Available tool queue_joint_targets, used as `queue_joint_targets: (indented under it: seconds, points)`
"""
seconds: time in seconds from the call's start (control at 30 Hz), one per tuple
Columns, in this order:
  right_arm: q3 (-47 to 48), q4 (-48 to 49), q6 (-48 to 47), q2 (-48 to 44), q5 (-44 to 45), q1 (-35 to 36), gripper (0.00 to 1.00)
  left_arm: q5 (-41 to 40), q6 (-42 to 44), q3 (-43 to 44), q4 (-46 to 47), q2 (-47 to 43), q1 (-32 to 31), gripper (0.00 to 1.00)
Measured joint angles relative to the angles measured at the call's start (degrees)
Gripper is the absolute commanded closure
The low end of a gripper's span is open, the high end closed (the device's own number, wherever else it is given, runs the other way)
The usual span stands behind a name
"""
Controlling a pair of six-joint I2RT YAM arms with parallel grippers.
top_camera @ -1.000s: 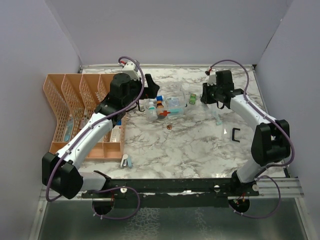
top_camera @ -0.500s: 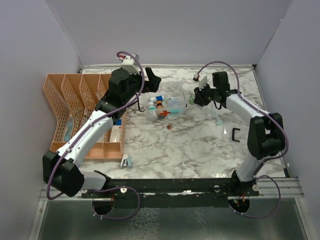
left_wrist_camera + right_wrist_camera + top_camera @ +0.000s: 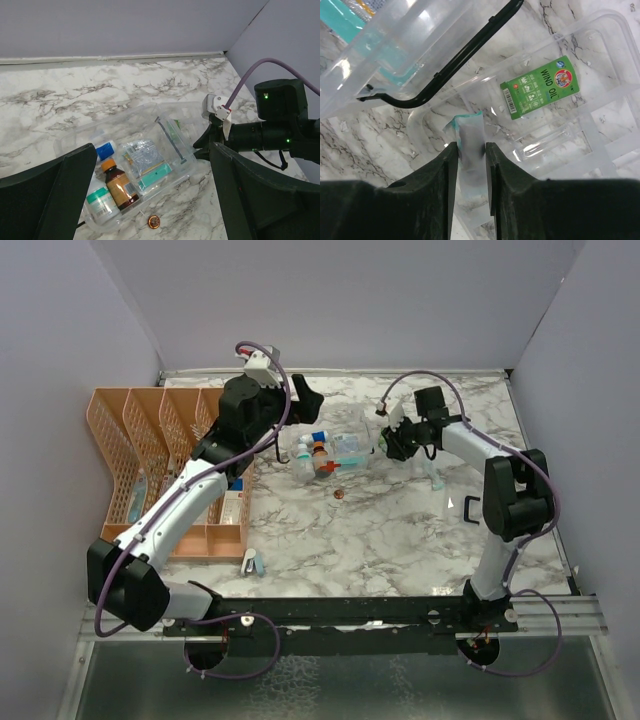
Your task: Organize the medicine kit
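Note:
The medicine kit [image 3: 340, 452] is a clear box lying open mid-table. In the left wrist view it [image 3: 100, 226] holds a brown bottle [image 3: 118, 184], a white bottle, a blue-capped item and a foil packet. My left gripper [image 3: 306, 400] hovers behind and above the kit, open and empty, and it also shows in the left wrist view [image 3: 152, 150]. My right gripper [image 3: 386, 443] is at the kit's right end, opening around a small white packet with a teal edge [image 3: 470, 135]. The kit's black handle [image 3: 451, 59] and a green Wind Oil box [image 3: 540, 87] lie just beyond that packet.
An orange lattice organizer [image 3: 150, 460] stands at the left. A copper coin [image 3: 338, 494] lies in front of the kit. A clear lid part [image 3: 602, 125] lies right of the kit. A black clip [image 3: 471, 508] lies at the right and a small pale item [image 3: 250, 561] near the front.
My right gripper has come down at the kit's right end with the packet. My left gripper has lifted up and back from the kit.

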Motion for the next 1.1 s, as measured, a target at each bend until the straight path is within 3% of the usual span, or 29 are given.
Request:
queue_joint_targets:
  seconds: [0.23, 0.4, 0.8, 1.1]
  points:
    - [1.46, -0.79, 0.07, 1.40, 1.22, 0.00, 0.54, 0.04, 2.45, 3.26, -0.17, 3.23, 0.00, 0.01]
    - [0.17, -0.50, 1.44, 0.57, 2.36, 0.00, 0.53, -0.28, 3.82, 3.72, -0.26, 3.37, -0.20, 0.01]
    - [-7.56, 9.16, 24.55, -13.88, 21.31, 0.04, 0.53, -1.88, 2.38, 4.11, -0.50, 3.48, -3.26, 0.01]
    - [-7.56, 5.38, 36.96, -14.93, 32.72, -3.08, 0.56, -4.76, -4.46, 3.80, -1.97, 3.41, -5.84, 0.01]
